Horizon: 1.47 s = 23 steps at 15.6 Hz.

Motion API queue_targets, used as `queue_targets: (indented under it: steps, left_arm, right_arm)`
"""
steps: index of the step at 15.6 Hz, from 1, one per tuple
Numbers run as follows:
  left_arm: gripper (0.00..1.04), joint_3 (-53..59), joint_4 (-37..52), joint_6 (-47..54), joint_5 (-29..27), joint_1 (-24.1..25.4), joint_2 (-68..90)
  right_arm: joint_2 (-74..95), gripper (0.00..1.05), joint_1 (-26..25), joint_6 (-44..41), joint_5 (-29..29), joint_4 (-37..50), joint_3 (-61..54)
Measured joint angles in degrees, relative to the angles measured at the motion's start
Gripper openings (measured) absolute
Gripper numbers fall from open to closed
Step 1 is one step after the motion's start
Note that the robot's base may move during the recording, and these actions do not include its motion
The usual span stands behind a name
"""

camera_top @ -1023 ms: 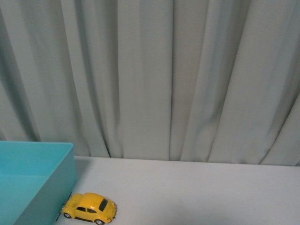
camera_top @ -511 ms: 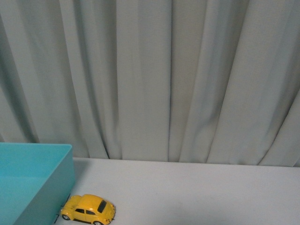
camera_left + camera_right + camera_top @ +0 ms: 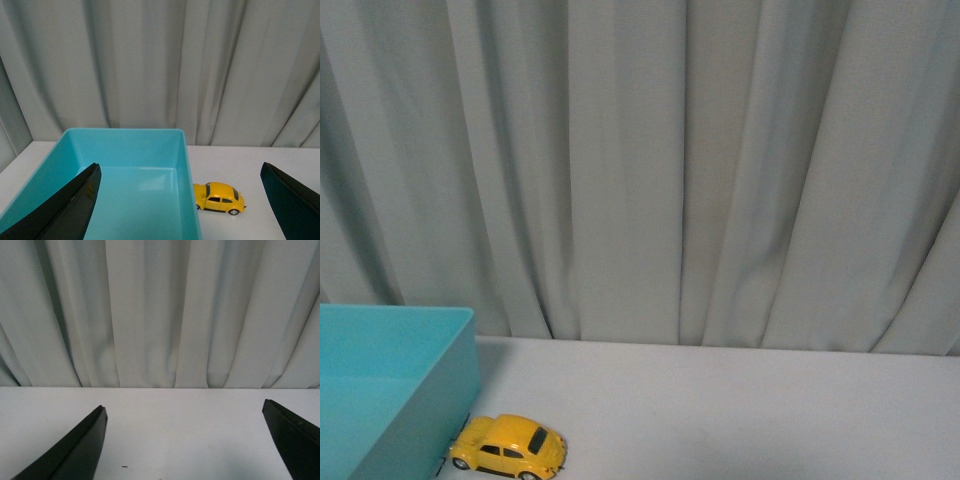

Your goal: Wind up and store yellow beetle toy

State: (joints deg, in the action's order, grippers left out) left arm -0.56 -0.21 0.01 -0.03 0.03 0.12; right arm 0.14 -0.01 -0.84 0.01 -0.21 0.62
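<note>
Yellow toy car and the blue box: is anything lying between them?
Nothing. In the left wrist view the yellow beetle toy stands right against the teal box's side wall; whether they touch is unclear. The front view agrees.

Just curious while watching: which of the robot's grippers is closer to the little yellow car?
Left. The yellow beetle toy sits just ahead of the open left gripper, beside the teal bin. The right gripper faces only table and curtain, with no car in its view.

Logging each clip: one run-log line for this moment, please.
toy: on table beside bin, outside | left pincer: open, empty | right pincer: open, empty
</note>
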Motion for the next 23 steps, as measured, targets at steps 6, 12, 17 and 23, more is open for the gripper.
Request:
queue_targets:
  steps: [6,12,17,23]
  left_arm:
    - [0.98,-6.4,-14.8,-12.4,-20.4,-7.3,10.6]
    - [0.98,-5.9,-8.1,-17.6,-19.4,-6.1,9.7]
    - [0.98,-19.4,27.0,-1.2,6.1,10.8,55.3]
    - [0.98,-48.7,4.7,28.3,17.2,1.4,78.0]
  right_arm:
    - [0.0,0.98,0.0,0.0,-0.1,0.0,0.0]
    - [0.1,0.98,0.0,0.0,0.0,0.0,0.0]
    - [0.1,0.98,0.0,0.0,0.0,0.0,0.0]
    - [0.1,0.98,0.0,0.0,0.0,0.0,0.0]
